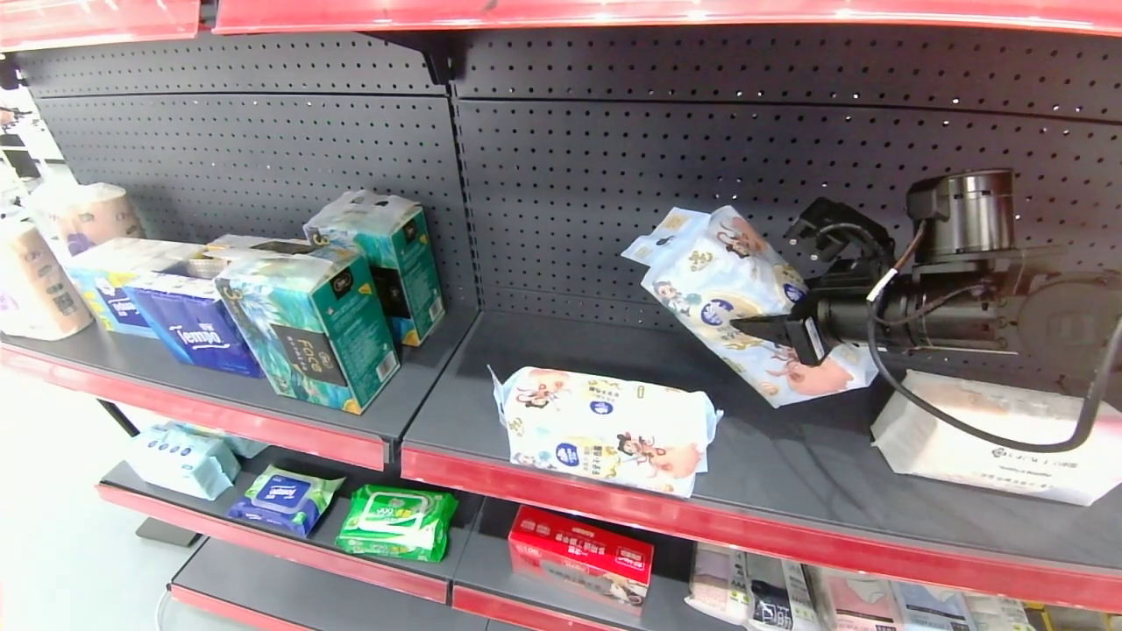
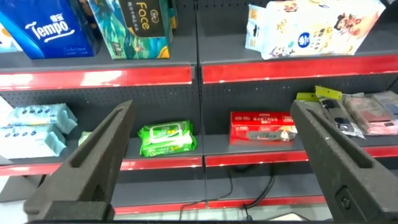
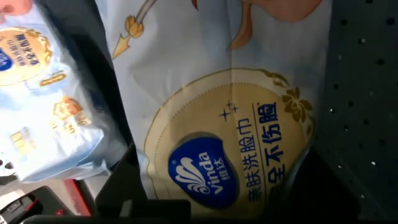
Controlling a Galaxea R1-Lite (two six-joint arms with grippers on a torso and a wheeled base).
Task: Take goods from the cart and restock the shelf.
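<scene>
White lettering runs across the dark blue tissue pack (image 1: 188, 331) on the shelf (image 1: 789, 456). The green tissue box (image 1: 307, 329) beside it carries a black label with pale letters. The tilted pack (image 3: 236, 124) bears a round blue logo with white script, with dark blue characters alongside. Small dark print marks the white pack (image 1: 990, 438), probably a logo, too small to make out.

Tissue pack (image 1: 607, 429) at shelf (image 1: 789, 460) front; second pack (image 1: 710, 263) behind, in right end effector (image 1: 783, 302).
</scene>
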